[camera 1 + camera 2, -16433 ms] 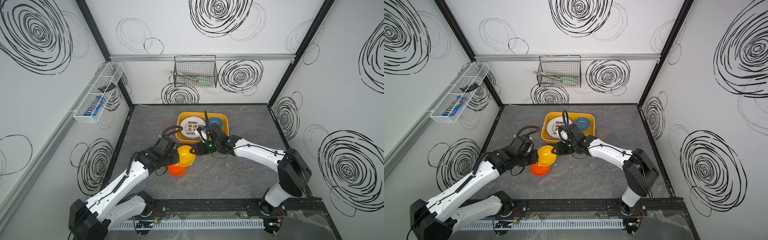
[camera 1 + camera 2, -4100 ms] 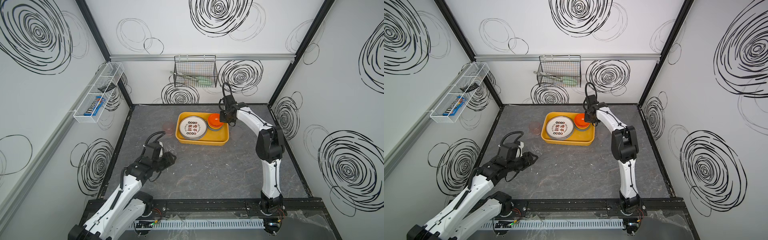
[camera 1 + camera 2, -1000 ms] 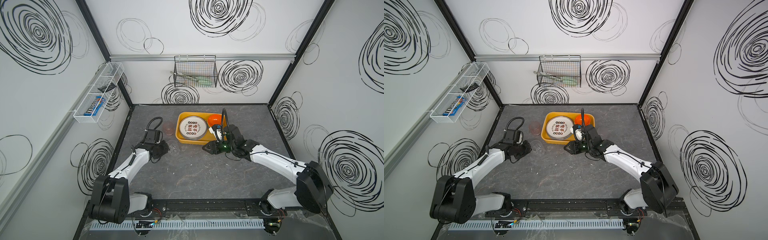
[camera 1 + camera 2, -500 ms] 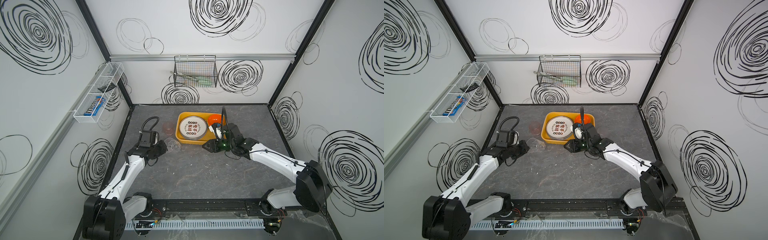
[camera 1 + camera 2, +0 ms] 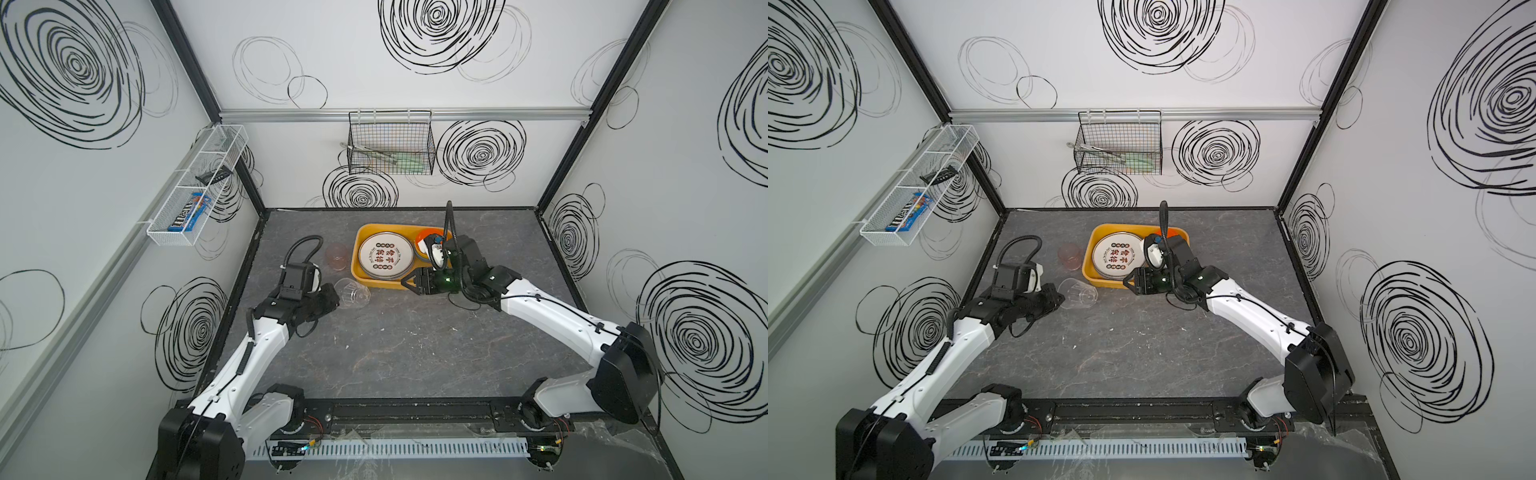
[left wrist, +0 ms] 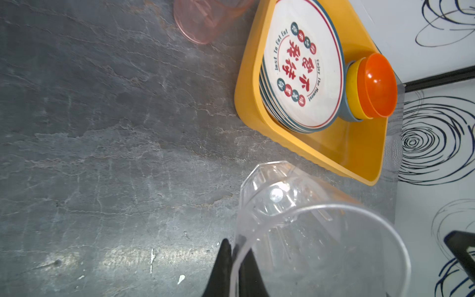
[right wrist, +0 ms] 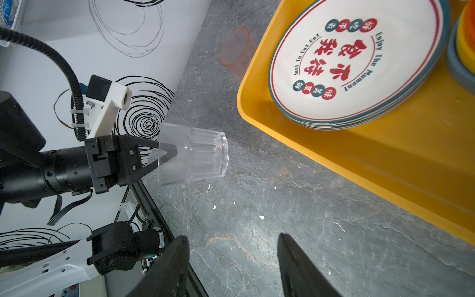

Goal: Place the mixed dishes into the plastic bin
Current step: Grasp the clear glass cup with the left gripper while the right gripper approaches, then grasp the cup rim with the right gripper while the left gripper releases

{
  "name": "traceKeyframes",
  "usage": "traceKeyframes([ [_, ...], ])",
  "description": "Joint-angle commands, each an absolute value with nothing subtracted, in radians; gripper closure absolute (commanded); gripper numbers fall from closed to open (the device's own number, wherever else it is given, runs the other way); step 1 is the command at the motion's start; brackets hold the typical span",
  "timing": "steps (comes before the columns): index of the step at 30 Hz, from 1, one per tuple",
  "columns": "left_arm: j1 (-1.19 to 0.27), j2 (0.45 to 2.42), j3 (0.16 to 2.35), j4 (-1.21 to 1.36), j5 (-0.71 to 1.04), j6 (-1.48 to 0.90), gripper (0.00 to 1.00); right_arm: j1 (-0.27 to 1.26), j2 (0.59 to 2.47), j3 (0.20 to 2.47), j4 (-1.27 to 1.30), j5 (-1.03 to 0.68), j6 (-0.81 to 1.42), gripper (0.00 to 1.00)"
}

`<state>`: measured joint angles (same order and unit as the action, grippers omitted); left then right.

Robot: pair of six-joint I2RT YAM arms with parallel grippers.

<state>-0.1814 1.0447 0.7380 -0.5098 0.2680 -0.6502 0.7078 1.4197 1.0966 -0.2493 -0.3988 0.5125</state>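
Now: left gripper [image 5: 332,298] nips tight the rim of the clear cup [image 5: 353,293], held sideways above the table [image 5: 415,340], just beside the plastic bin [image 5: 376,284] (bare floor before the plates [image 5: 386,255]). Right gripper [image 5: 409,282] parted, empty. Judgement: clear the wall, lower gently.

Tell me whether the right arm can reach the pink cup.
Probably not directly: the pink cup lies past the bin's corner, and the clear cup in the left hand crowds that gap.

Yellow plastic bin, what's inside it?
A stack of white round plates with red-black characters, beside nested small bowls, orange topmost. Lower plates' faces and lower bowls' insides are covered.
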Motion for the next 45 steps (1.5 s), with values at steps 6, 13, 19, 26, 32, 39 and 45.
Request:
traceKeyframes([
  [6, -0.331, 1.065, 0.780, -0.452, 0.224, -0.705, 0.96, 0.748, 1.475, 1.190, -0.355, -0.367, 0.548, 0.40],
  [13, -0.428, 1.115, 0.822, -0.441, 0.181, -0.725, 0.96, 0.797, 1.523, 1.242, -0.397, -0.347, 0.546, 0.41],
  [19, -0.484, 1.150, 0.857, -0.440, 0.153, -0.732, 0.96, 0.827, 1.567, 1.284, -0.418, -0.337, 0.540, 0.43],
  [26, -0.514, 1.170, 0.873, -0.436, 0.140, -0.740, 0.96, 0.848, 1.613, 1.334, -0.451, -0.311, 0.525, 0.45],
  [32, -0.523, 1.168, 0.882, -0.437, 0.139, -0.743, 0.96, 0.860, 1.656, 1.370, -0.497, -0.260, 0.520, 0.50],
  [39, -0.524, 1.158, 0.895, -0.449, 0.137, -0.745, 0.94, 0.875, 1.684, 1.399, -0.543, -0.189, 0.515, 0.61],
  [45, -0.523, 1.141, 0.900, -0.456, 0.138, -0.749, 0.90, 0.877, 1.679, 1.408, -0.569, -0.122, 0.503, 0.75],
])
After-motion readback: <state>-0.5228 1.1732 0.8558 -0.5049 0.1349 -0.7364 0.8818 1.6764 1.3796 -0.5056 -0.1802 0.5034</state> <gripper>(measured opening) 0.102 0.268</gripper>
